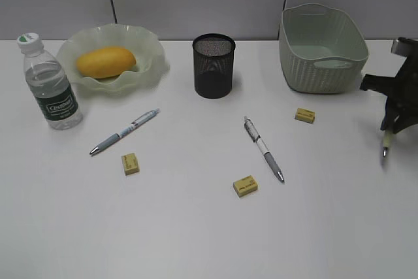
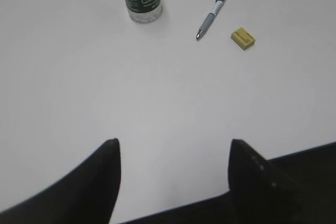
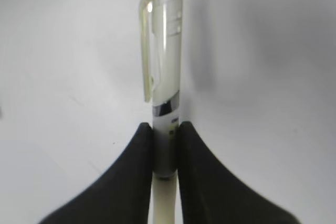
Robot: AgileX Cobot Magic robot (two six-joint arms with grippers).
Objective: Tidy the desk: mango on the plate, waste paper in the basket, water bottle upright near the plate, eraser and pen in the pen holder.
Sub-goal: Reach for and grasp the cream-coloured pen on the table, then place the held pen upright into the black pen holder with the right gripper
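Right gripper point(image 3: 165, 153) at the far right of the plain white desk point(image 1: 196, 227), black jaws clenched on a translucent pale pen point(image 3: 167, 77). The barrel sits squarely between the fingertips, clip end sticking out beyond them, and in the exterior view its tip points down just above the tabletop. Left gripper point(image 2: 173, 156) hangs with jaws spread wide, nothing between them, bare desk underneath. Ahead of it lie a grey-gripped white pen point(image 2: 215, 10) and a small yellow eraser block point(image 2: 243, 38), well apart from the jaws.
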